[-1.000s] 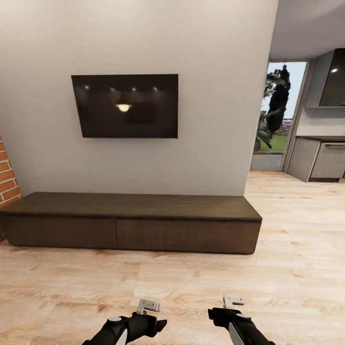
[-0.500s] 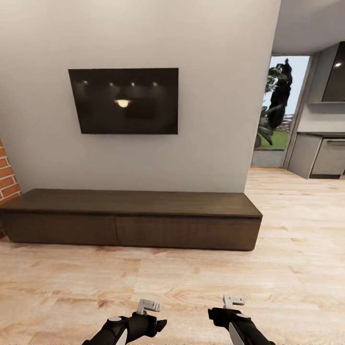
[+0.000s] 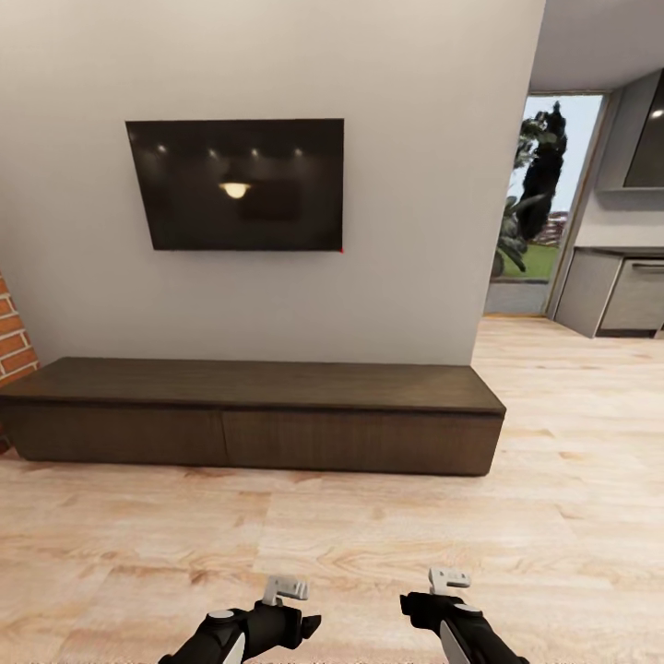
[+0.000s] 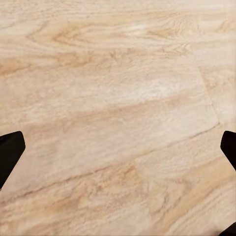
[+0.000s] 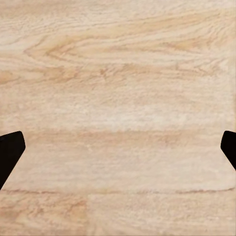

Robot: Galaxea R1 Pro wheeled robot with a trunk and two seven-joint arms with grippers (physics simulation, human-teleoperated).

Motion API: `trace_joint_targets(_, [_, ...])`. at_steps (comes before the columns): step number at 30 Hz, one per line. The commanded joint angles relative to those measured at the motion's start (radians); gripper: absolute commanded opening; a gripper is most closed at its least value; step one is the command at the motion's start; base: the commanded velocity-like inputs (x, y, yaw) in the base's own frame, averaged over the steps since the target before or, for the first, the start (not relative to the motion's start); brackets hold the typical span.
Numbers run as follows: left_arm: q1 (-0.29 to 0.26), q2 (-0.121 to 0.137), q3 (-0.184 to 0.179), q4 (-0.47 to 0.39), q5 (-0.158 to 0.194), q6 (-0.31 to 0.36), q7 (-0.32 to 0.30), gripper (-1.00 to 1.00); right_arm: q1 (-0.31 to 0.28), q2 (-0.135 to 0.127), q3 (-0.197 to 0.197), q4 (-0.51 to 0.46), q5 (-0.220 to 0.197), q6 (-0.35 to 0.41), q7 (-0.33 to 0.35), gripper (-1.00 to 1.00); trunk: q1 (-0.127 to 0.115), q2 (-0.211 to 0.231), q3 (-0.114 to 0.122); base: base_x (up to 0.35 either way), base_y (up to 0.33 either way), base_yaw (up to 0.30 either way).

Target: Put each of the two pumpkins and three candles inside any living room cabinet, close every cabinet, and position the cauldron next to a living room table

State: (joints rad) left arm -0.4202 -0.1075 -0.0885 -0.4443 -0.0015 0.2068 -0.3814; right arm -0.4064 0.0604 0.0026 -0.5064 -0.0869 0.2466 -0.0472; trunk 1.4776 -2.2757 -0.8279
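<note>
Your head view faces the cabinet [image 3: 254, 420]: long, low, dark brown, flat against the grey wall [image 3: 415, 231], both drawer fronts flush and closed, top bare. A black TV [image 3: 238, 184] hangs on the wall above its middle. A strip of red brick [image 3: 14, 332] shows at the far left, just beside the cabinet's end. To the right, a doorway [image 3: 544, 203] with greenery beyond, and grey kitchen units [image 3: 618, 295] past it.

Light plank floor [image 3: 369, 535] lies between you and the cabinet; you stand well apart from it.

Your left gripper [image 3: 286, 590] and right gripper [image 3: 449, 583] are held low at the bottom of the head view, over bare floor. In each wrist view the dark fingertips [image 4: 9, 155] [image 5: 9, 152] sit at opposite edges with only floorboards between: jaws wide apart, holding nothing.
</note>
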Motion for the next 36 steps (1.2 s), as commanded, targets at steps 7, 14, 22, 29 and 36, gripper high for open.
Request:
trace_joint_targets(7, [0.0,0.0,-0.001,-0.002,0.0,0.006,-0.002,1.0,0.0,0.004,0.002,-0.003,-0.008,0.005,-0.005,1.0,0.0,0.0,-0.004,0.0,0.0,0.0])
trace_joint_targets(14, [0.0,0.0,-0.001,-0.002,0.0,0.006,-0.001,1.0,0.0,0.005,0.003,-0.003,-0.008,0.003,-0.006,1.0,0.0,0.0,-0.004,0.0,0.0,0.0])
trace_joint_targets(22, [0.0,0.006,0.001,-0.014,0.004,0.006,-0.001,1.0,0.0,0.006,0.004,-0.001,-0.007,-0.008,-0.017,1.0,0.0,0.0,-0.004,0.0,0.0,0.0])
trace_joint_targets(29, [0.0,0.013,0.008,-0.256,0.012,0.146,-0.001,1.0,-0.004,-0.002,-0.027,-0.008,-0.023,-0.016,-0.015,1.0,0.0,0.0,-0.004,0.0,0.0,0.0])
trace_joint_targets(36, [0.0,0.015,0.026,-0.577,0.102,0.289,-0.001,1.0,-0.008,-0.13,-0.253,-0.018,-0.282,0.038,0.493,1.0,0.0,0.0,-0.004,0.0,0.0,0.0])
